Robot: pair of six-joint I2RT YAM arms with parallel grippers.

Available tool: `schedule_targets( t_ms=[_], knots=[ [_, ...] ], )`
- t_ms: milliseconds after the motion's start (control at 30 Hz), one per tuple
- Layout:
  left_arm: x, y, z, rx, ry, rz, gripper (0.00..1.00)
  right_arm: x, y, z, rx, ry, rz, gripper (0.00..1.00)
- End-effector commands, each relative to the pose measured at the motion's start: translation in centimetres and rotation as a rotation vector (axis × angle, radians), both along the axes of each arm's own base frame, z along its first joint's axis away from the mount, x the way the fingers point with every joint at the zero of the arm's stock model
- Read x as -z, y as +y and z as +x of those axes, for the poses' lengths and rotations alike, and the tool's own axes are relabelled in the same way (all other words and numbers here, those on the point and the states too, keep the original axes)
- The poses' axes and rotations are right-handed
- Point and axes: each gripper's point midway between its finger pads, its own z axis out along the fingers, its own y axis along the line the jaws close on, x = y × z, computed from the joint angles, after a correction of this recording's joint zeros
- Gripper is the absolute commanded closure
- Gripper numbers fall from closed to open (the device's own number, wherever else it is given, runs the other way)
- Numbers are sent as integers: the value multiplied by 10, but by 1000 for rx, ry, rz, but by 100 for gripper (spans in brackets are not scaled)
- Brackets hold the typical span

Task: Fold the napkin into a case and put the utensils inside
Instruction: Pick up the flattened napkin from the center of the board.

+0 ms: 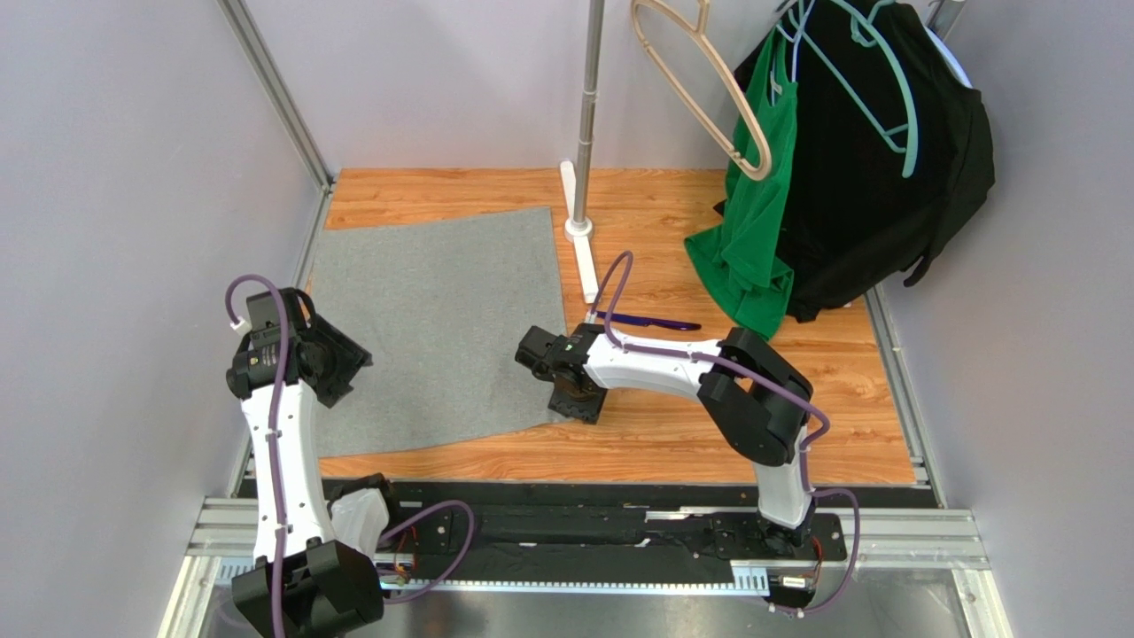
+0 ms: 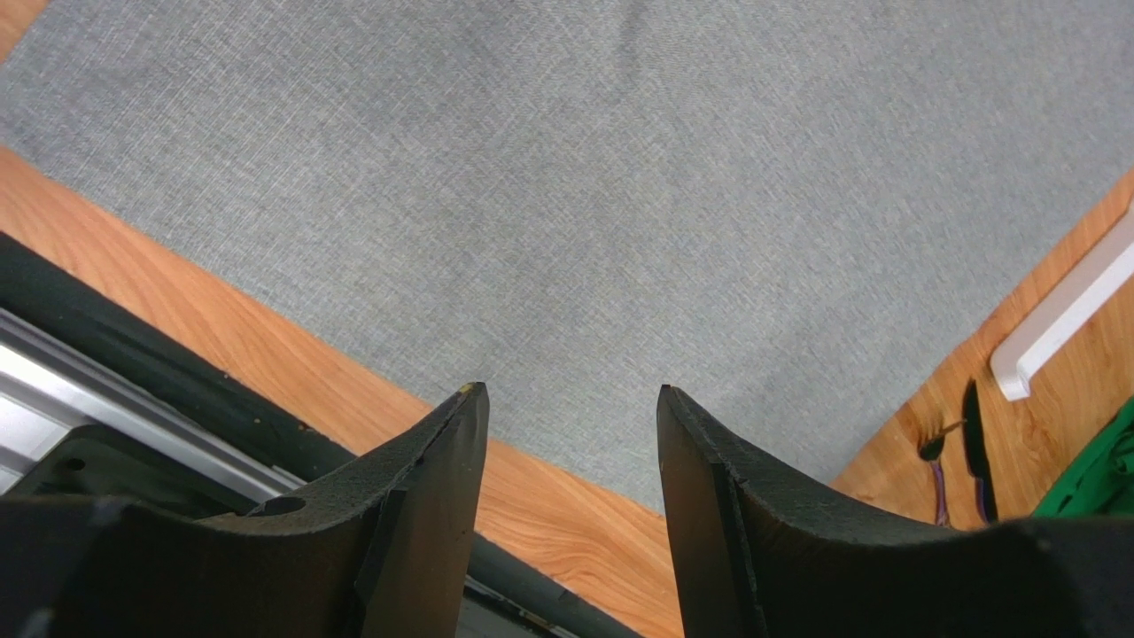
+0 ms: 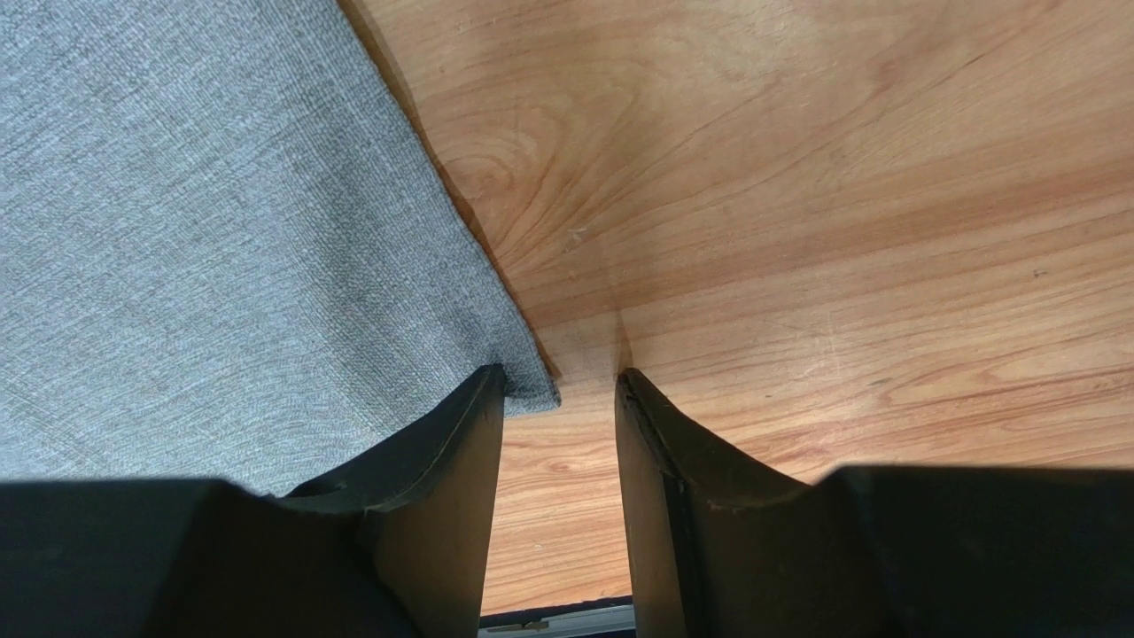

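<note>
The grey napkin (image 1: 426,319) lies flat and unfolded on the left half of the wooden table. My left gripper (image 1: 344,366) hangs open above the napkin's near left edge (image 2: 639,200), with nothing between its fingers (image 2: 572,392). My right gripper (image 1: 579,402) stands at the napkin's near right corner (image 3: 200,239). Its jaws are narrowly open (image 3: 559,379): the left fingertip rests on the cloth corner and the right one stands over bare wood. The dark purple utensil (image 1: 646,322) lies on the wood behind the right arm. Both utensils (image 2: 976,445) show small in the left wrist view.
A clothes rack pole on a white foot (image 1: 582,226) stands just right of the napkin, by its far right corner. A green garment (image 1: 752,239) and a black garment (image 1: 879,160) hang at the back right. A black rail (image 1: 599,499) runs along the table's near edge, with grey walls on both sides.
</note>
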Motion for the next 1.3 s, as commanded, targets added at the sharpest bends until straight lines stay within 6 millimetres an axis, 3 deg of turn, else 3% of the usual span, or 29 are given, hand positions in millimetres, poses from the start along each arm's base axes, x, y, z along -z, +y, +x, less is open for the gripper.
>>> schedule_targets(
  t_ms=[0,200,300,467,600,633,767,833,867,1000,1167,1200,1267],
  knots=[
    [-6,9,-3,-29,11,43,41,-1,9,6,43,-32,11,60],
    [-12,9,-3,-27,-10,48,41,-14,9,9,41,-92,4,61],
    [-16,9,-2,-24,-24,53,41,-11,6,8,41,-89,-10,65],
    [-15,5,1,-17,-21,21,40,-5,5,8,61,-82,-17,78],
    [-4,3,-2,-7,39,-1,39,-8,4,19,48,-125,-7,96],
    [4,3,-2,-4,69,-13,39,-9,3,24,44,-134,2,100],
    [25,-5,-6,-2,148,-83,37,-24,22,46,-79,-202,93,100],
    [36,-2,-11,-42,179,-106,38,-25,22,52,-178,-227,99,100],
    [39,-2,-13,-72,186,-125,38,-40,38,63,-214,-293,181,100],
    [41,9,-17,-174,172,-143,40,-65,54,82,-392,-409,289,100],
    [46,8,-22,-256,182,-184,41,-97,63,126,-506,-528,313,100],
    [49,7,-25,-268,196,-191,41,-111,70,134,-530,-562,328,100],
    [57,4,-33,-316,218,-210,38,-115,68,147,-557,-590,293,100]
  ],
)
